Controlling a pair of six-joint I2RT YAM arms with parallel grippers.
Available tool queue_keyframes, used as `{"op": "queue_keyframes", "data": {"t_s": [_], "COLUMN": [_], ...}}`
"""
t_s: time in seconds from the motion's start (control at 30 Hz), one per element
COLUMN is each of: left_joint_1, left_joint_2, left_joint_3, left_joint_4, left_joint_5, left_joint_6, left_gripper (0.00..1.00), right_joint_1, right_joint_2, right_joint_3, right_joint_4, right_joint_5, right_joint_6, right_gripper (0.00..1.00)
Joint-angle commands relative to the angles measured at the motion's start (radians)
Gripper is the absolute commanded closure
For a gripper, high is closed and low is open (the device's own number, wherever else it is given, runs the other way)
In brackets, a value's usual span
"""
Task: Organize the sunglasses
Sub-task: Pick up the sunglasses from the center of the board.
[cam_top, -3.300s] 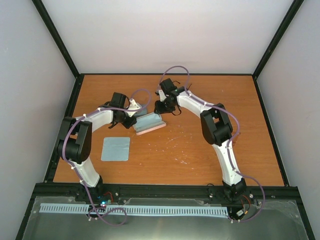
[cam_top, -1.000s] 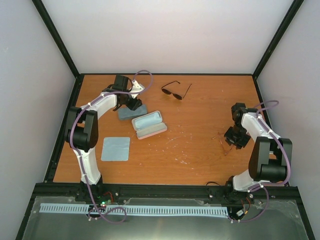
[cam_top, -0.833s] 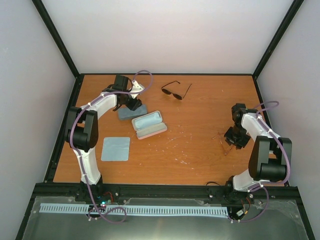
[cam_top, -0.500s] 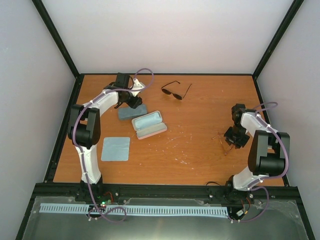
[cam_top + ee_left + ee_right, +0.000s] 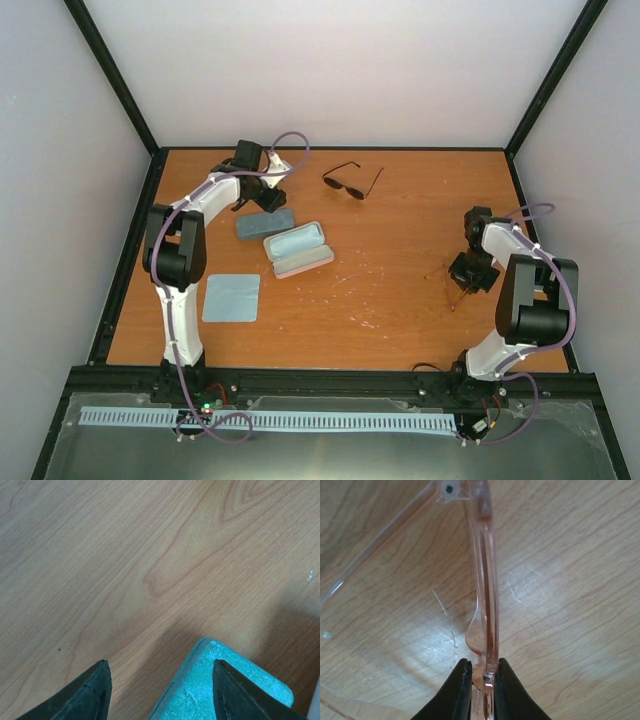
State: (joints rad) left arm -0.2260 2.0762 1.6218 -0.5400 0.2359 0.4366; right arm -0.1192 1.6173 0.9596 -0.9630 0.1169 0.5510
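The pale reddish-clear sunglasses (image 5: 485, 575) lie unfolded on the wooden table at the right. My right gripper (image 5: 482, 666) is shut on their frame near the nose bridge; from above it (image 5: 465, 276) hangs right over the faint frame (image 5: 449, 291). The black-framed sunglasses (image 5: 352, 182) lie unfolded near the back edge, apart from both arms. My left gripper (image 5: 160, 666) is open and holds nothing. It hovers over a corner of the closed blue-grey case (image 5: 220, 690), one finger above the case and the other above bare wood.
The blue-grey case (image 5: 265, 224) lies at the back left beside an open pink case (image 5: 298, 249) with a light-blue lining. A light-blue square cloth (image 5: 231, 297) lies flat nearer the front left. Black frame rails run along the table edges.
My right gripper has closed on the pale sunglasses' frame after moving well to the right and toward the front. My left arm has drawn a little toward the back, leaving more of the blue-grey case in view.
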Motion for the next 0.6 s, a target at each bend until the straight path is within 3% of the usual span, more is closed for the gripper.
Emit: {"op": "queue_keyframes", "data": {"t_s": [0.0, 0.17, 0.3, 0.57], "left_joint_1": [0.003, -0.015, -0.029, -0.094], "left_joint_2": [0.026, 0.033, 0.003, -0.009], "left_joint_3": [0.066, 0.105, 0.131, 0.231], "left_joint_4": [-0.033, -0.053, -0.060, -0.057], "left_joint_5": [0.011, 0.057, 0.212, 0.493], "left_joint_6": [0.002, 0.004, -0.008, -0.086], "left_gripper": [0.45, 0.45, 0.45, 0.49], "right_joint_1": [-0.012, -0.013, -0.011, -0.005], "right_joint_2": [0.028, 0.005, -0.088, -0.248], "right_joint_3": [0.014, 0.027, 0.045, 0.042], "right_joint_4": [0.026, 0.031, 0.059, 0.248], "right_joint_5": [0.019, -0.015, -0.116, -0.644], "right_joint_6": [-0.016, -0.042, -0.093, -0.230], "right_gripper": [0.95, 0.97, 0.97, 0.97]}}
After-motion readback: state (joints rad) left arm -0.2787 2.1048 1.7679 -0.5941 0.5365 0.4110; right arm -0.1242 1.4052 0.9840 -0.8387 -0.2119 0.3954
